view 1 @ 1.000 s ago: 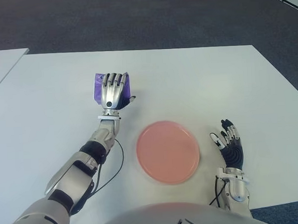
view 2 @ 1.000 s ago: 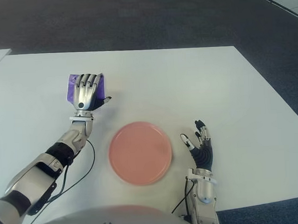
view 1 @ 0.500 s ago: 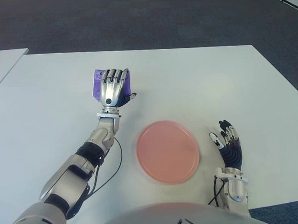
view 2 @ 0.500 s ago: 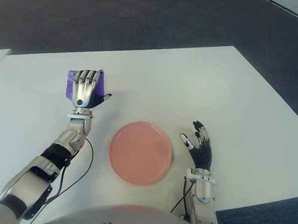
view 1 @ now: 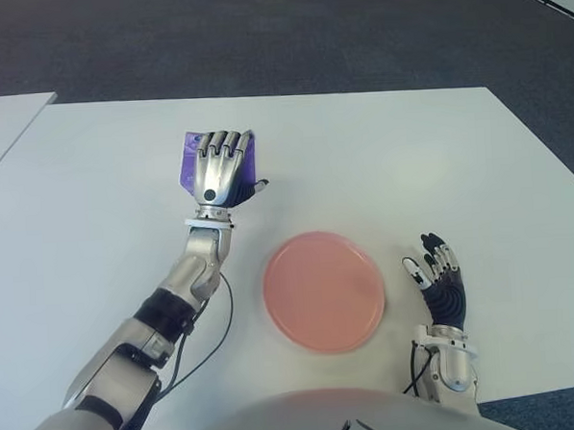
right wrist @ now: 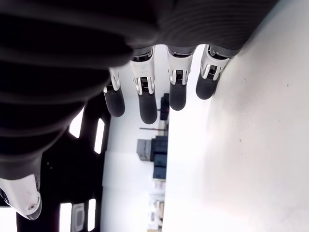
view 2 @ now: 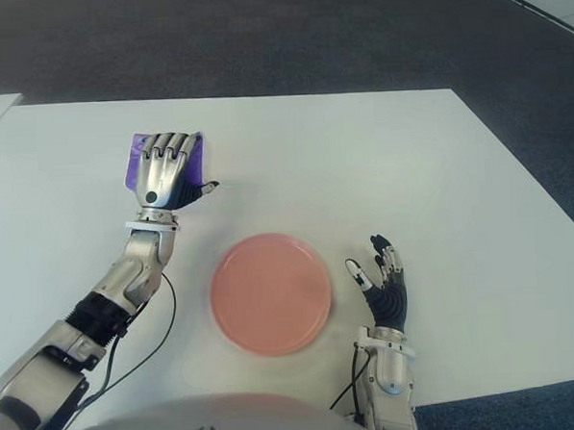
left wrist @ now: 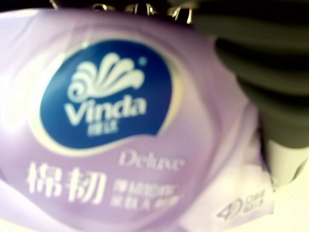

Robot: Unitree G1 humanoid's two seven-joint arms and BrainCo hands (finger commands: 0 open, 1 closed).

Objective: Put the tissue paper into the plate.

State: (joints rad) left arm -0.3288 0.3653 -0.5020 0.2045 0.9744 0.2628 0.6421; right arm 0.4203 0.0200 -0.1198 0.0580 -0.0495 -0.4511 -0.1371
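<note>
Two robot hands show, and only the left robot hand [view 1: 219, 172] is at work: it lies over the purple tissue paper pack [view 1: 192, 157], fingers draped across the top, thumb out toward the plate, and it already holds the pack up off the bench. In its wrist view the pack [left wrist: 120, 130] fills the frame. Over the last second the left robot hand has edged slightly farther from the pink plate [view 1: 323, 291] while the pack has risen with it, clear of the white bench [view 1: 381, 162]; I judge the grasp is made and the lift for the carry to the plate under way. Right of the plate the right robot hand [view 1: 439, 282] is idle, fingers spread, holding nothing
</note>
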